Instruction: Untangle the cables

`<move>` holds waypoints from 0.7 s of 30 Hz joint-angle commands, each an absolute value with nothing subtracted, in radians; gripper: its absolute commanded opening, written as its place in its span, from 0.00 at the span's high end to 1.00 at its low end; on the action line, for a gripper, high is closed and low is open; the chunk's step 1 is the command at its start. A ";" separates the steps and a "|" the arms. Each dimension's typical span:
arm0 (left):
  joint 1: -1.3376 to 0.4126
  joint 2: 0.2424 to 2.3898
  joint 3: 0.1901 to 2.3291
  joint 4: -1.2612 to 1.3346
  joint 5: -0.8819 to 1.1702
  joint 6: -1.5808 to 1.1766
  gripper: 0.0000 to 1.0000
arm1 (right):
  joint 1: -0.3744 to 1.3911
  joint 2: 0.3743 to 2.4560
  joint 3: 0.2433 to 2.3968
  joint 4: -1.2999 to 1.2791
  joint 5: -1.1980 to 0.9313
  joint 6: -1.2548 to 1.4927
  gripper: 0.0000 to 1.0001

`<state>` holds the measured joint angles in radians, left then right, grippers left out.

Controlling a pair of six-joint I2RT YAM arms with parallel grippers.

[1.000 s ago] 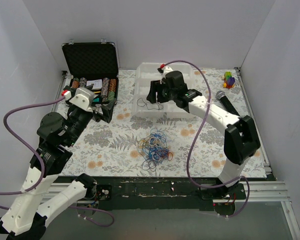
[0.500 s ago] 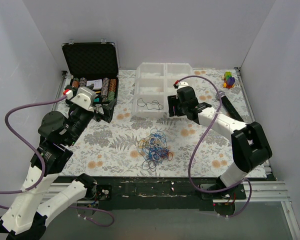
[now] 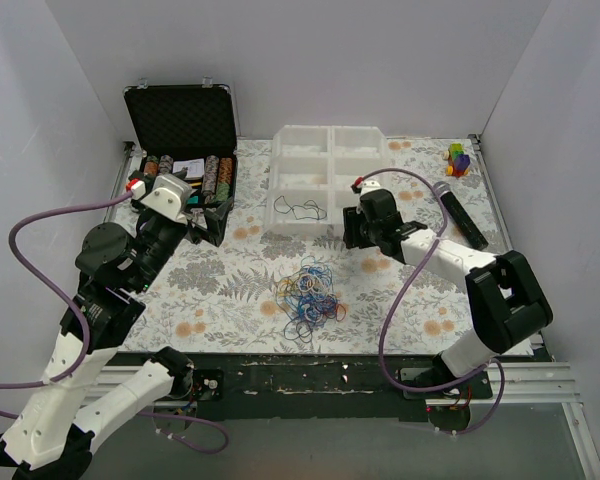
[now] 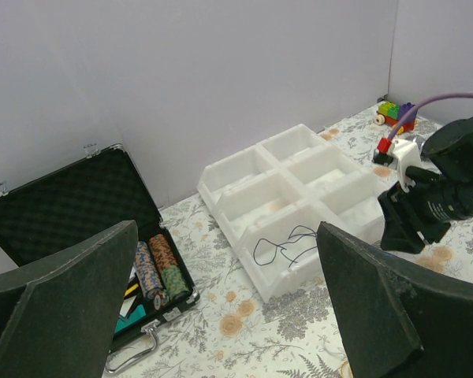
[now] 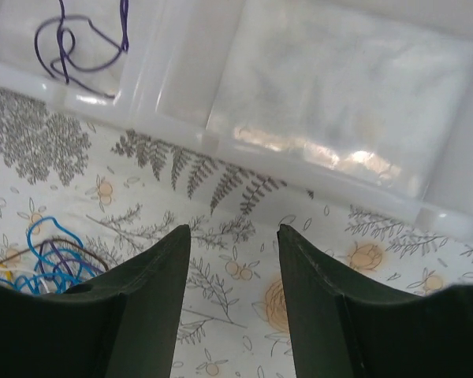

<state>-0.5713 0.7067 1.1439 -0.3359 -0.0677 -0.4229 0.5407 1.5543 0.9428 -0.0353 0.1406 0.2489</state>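
– Near the middle of the surface, what lies there?
– The tangle of thin wire cables (image 3: 310, 293), loops in blue, orange, yellow, red and black, heaped on each other, with a few blue and black loops straying toward the near edge. The right wrist view catches only its blue edge (image 5: 47, 252). One single black cable (image 3: 300, 210) lies apart, in the near left compartment of the white plastic six-compartment tray (image 3: 330, 178).
– And the surface itself?
– A flat cloth printed with grey ferns and orange flowers (image 3: 230, 290), closed in by plain pale walls at the left, back and right.
– What else stands around?
– An open black case of poker chips (image 3: 180, 120) at the far left, a black microphone (image 3: 460, 215) at the right, and a small stack of coloured toy blocks (image 3: 459, 158) in the far right corner.
– The end effectors?
– The right end effector (image 5: 232, 232) hangs low, just before the tray's near wall, its fingers parted a moderate way with nothing between them. The left end effector (image 4: 227, 228) is raised near the case, spread wide and holding nothing. Both are apart from the tangle.
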 commanded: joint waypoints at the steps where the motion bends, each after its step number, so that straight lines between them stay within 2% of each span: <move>1: -0.571 0.698 1.164 -0.341 -0.071 -0.420 0.02 | 0.575 1.525 0.897 -0.041 0.078 0.296 0.44; 8: -0.571 0.692 1.128 -0.345 -0.041 -0.419 0.02 | 0.601 1.467 0.902 -0.055 0.081 0.304 0.44; 14: -0.571 0.689 1.037 -0.354 0.047 -0.426 0.02 | 0.611 1.321 0.850 -0.064 0.065 0.259 0.31; 16: -0.571 0.692 1.006 -0.356 0.087 -0.423 0.02 | 0.612 1.266 0.801 -0.049 0.022 0.235 0.29; 21: -0.571 0.753 0.962 -0.301 0.152 -0.426 0.02 | 0.637 1.195 0.700 0.023 -0.110 0.175 0.32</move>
<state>-0.5713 0.7094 0.9768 -0.3363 0.0769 -0.4244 0.6121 1.2224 0.7635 -0.0463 0.0055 0.2359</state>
